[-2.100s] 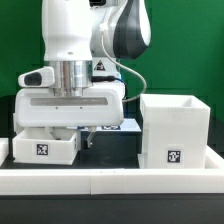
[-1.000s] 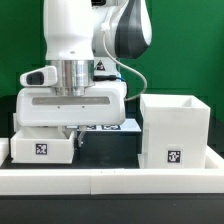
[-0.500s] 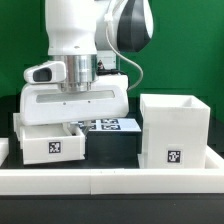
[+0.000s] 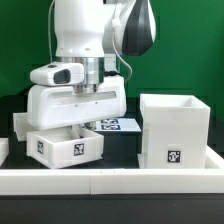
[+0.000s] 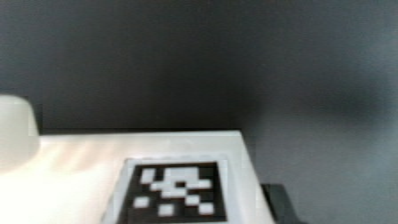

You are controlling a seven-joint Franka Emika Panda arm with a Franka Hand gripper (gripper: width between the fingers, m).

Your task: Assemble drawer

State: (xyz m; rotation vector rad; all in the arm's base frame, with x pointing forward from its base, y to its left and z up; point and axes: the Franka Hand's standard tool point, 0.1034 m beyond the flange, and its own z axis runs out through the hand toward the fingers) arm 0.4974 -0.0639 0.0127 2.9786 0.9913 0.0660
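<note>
1. Green backdrop behind; black tabletop point(image 4: 122, 148) carries the parts.
2. Drawer case point(image 4: 172, 128): white, open-topped, tagged, standing upright.
3. Drawer box point(image 4: 64, 146): well to the exterior view's left of the drawer case, tilted, directly beneath the gripper point(image 4: 82, 124). Probably light, rigid, smooth plastic. Its thin upper wall is the best place to grasp it.
4. Jaws: nearly closed, gripping the drawer box's wall.

The open white box point(image 4: 175, 130) looks like smooth, matt plastic, as does the smaller tagged box point(image 4: 63, 145) beside it. The arm's shell point(image 4: 80, 35) is glossy white plastic; the surface point(image 4: 120, 150) is matt black.
</note>
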